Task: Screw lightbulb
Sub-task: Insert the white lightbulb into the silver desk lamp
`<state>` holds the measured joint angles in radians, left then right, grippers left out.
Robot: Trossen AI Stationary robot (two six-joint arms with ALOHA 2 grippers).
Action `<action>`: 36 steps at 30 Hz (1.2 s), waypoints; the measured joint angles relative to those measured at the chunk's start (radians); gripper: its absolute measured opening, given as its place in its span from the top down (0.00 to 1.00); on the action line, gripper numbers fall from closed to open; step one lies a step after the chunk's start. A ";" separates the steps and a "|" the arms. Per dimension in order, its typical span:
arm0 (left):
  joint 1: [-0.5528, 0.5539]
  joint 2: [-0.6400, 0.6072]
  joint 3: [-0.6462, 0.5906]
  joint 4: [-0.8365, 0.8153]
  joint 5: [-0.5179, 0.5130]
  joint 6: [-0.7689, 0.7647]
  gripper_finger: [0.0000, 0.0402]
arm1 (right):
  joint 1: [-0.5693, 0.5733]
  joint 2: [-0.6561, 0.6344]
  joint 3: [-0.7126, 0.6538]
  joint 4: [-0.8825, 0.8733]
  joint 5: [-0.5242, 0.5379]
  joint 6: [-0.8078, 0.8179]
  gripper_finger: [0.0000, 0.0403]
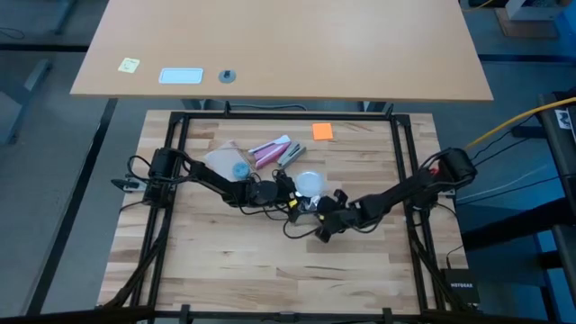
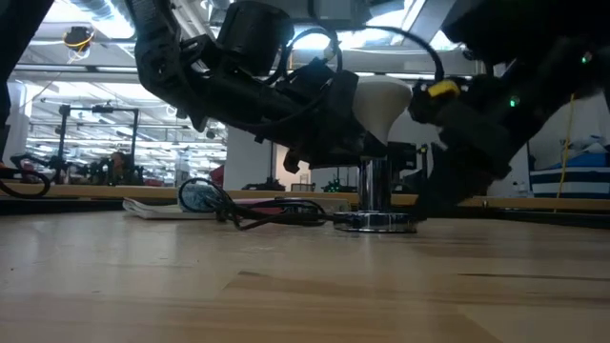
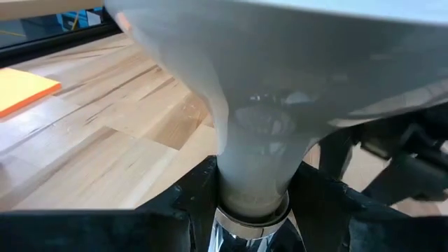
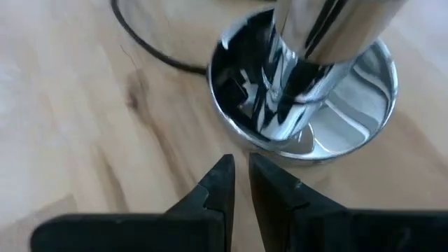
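The frosted-white lightbulb [image 1: 310, 184] stands upright on the chrome socket [image 2: 373, 189], whose round base [image 4: 350, 105] rests on the wooden table near its middle. My left gripper [image 1: 286, 187] reaches in from the table's left and is shut on the bulb [image 3: 266, 133]. My right gripper [image 4: 240, 171] comes from the right, low over the table on the near side of the socket. Its fingers are nearly together, with their tips at the rim of the socket's base. The socket's thin black cord [image 2: 257, 214] lies on the table. My left gripper pinches the bulb's tapered neck [image 3: 253, 183] between its two fingers, just above the silver screw collar [image 3: 245, 217]. The fingers come in about level from the table's left. The bulb stands upright, its lower end in the top of the socket. My right gripper's shut fingertips [image 4: 225, 169] stand at the rim of the socket's base [image 4: 280, 150]; I cannot tell whether they touch it.
A pink-and-white tube [image 1: 270, 150], an orange note [image 1: 322, 131] and a clear packet with a blue disc [image 1: 232, 165] lie on the far side of the bulb. Black frame rails [image 1: 176, 180] run along the table's sides. Bare wood [image 1: 270, 270] lies toward the near edge.
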<state>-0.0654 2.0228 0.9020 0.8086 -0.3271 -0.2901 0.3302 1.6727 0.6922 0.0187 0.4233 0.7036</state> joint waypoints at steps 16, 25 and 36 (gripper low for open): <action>-0.022 -0.001 0.001 -0.036 -0.019 0.024 0.63 | 0.000 0.103 0.002 0.070 0.178 0.028 0.98; -0.024 -0.002 0.001 -0.050 -0.014 0.028 0.63 | -0.005 0.104 0.000 -0.003 0.283 0.033 0.99; -0.029 -0.002 0.002 -0.048 0.028 0.028 0.63 | -0.091 0.105 0.000 -0.046 0.377 0.024 0.99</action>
<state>-0.0947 2.0205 0.9043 0.7609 -0.2993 -0.2619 0.2397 1.7779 0.6918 -0.0277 0.8000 0.7273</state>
